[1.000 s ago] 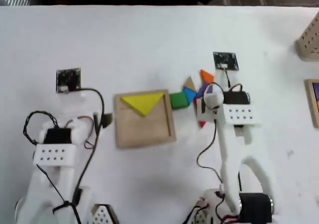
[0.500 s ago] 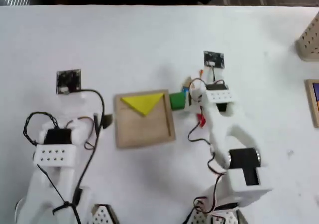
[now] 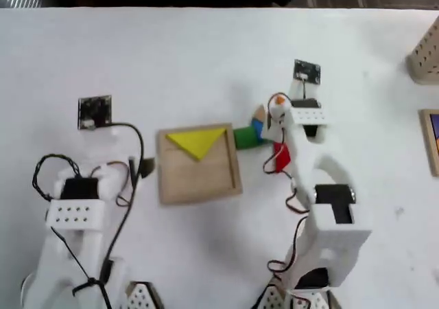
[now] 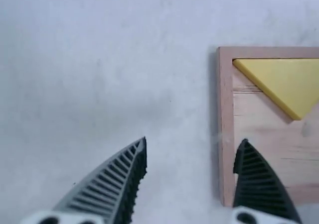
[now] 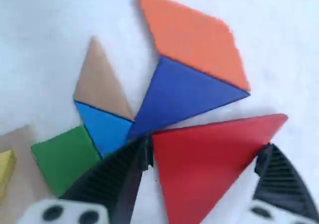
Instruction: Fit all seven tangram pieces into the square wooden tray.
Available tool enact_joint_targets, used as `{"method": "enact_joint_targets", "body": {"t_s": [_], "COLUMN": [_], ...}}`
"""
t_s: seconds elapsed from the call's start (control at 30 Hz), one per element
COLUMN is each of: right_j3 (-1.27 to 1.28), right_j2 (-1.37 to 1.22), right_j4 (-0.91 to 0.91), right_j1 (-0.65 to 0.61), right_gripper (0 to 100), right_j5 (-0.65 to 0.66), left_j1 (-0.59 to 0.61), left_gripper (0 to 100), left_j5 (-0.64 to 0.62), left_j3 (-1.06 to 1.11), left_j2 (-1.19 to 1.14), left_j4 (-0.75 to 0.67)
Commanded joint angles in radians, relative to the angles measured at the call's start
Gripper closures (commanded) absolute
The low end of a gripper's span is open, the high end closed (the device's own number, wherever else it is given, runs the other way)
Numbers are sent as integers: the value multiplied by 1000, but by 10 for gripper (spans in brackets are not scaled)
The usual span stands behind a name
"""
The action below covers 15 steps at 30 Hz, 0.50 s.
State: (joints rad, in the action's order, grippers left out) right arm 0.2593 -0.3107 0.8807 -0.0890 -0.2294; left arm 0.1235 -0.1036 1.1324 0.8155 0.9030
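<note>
left arm (image 3: pixel 75 213) sits at the near edge, left of the tray (image 3: pixel 199 189). left gripper (image 4: pixel 194 143): jaws apart, empty. One finger (image 4: pixel 117 184) is over bare table (image 4: pixel 99 59), the other (image 4: pixel 254 176) over the tray's left rim.

right arm (image 3: pixel 329 230) is stretched out to the right of the tray. right gripper (image 5: pixel 207 148): jaws wide apart, straddling the red triangle (image 5: pixel 204 179). Both fingertips sit just beside its edges; can't tell if they touch. The red triangle lies flat on the table outside the tray, partly under the arm in the high view.

The tray is square, wood, flat on the table between the arms. One piece is in it: yellow triangle (image 3: pixel 197 142), long side along the far rim, point toward the near side.

The other pieces are clustered on the table just right of the tray's far right corner:
- green square (image 5: pixel 62 157) against the tray's right rim
- light blue triangle (image 5: pixel 104 127) touching the green square
- tan triangle (image 5: pixel 99 82) edge to edge with the light blue triangle
- dark blue triangle (image 5: pixel 182 97) touching the red triangle and the light blue triangle
- orange parallelogram (image 5: pixel 192 37) farthest out, one edge against the dark blue triangle

At the far right edge are a framed board (image 3: pixel 432 141) and a perforated block (image 3: pixel 425 55), well apart from the rest.
</note>
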Motion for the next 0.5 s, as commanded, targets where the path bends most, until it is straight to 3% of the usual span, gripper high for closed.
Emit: {"method": "enact_joint_targets", "body": {"t_s": [0.0,0.23,0.47], "right_j3": [-80,-117,-114], "right_j2": [-19,-71,-64], "right_j4": [50,283,265], "right_j1": [-7,15,50], "right_gripper": [676,682,837], "right_j5": [-20,121,127], "left_j1": [4,4,4], "left_gripper": [714,714,714], "left_j5": [12,12,12], "left_j3": [-8,-5,-6], "left_j2": [25,25,25], "left_j4": [-26,-26,-26]}}
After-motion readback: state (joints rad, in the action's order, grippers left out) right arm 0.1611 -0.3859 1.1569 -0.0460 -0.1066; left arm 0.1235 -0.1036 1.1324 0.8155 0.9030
